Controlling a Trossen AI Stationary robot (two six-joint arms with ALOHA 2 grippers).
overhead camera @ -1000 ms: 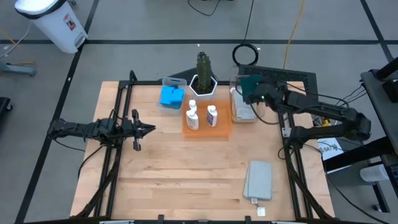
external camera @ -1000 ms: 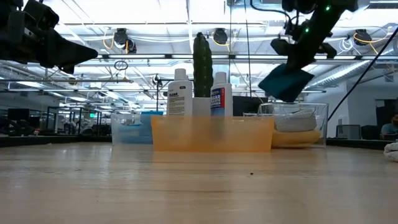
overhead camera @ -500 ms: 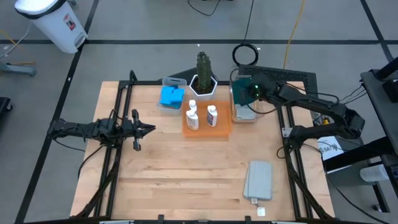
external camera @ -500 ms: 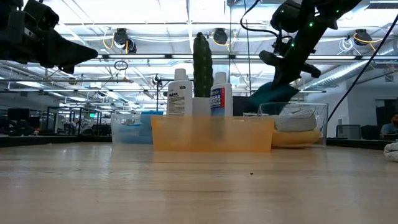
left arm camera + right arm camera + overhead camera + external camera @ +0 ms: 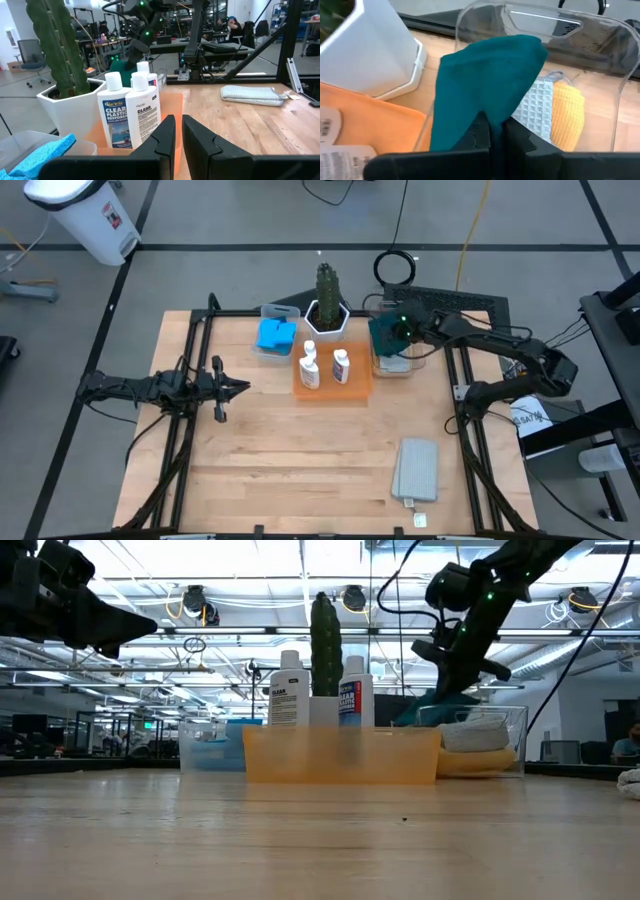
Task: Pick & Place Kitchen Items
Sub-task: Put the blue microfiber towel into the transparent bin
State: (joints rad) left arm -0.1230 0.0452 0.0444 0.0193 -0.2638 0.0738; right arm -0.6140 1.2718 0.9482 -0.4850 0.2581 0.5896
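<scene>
My right gripper (image 5: 492, 132) pinches the soft dark-green cloth (image 5: 485, 85), draped over the clear plastic bin (image 5: 540, 20) holding a waffle-weave grey cloth (image 5: 535, 112) and a yellow one (image 5: 567, 115). My left gripper (image 5: 177, 132) waits, nearly closed, empty.

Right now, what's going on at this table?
The right gripper holds a dark green cloth, its fingers shut on it, over the clear bin at the table's back. That bin already holds a grey cloth and a yellow one. The left gripper waits shut over the table's left side. Another grey cloth lies near the front.
</scene>
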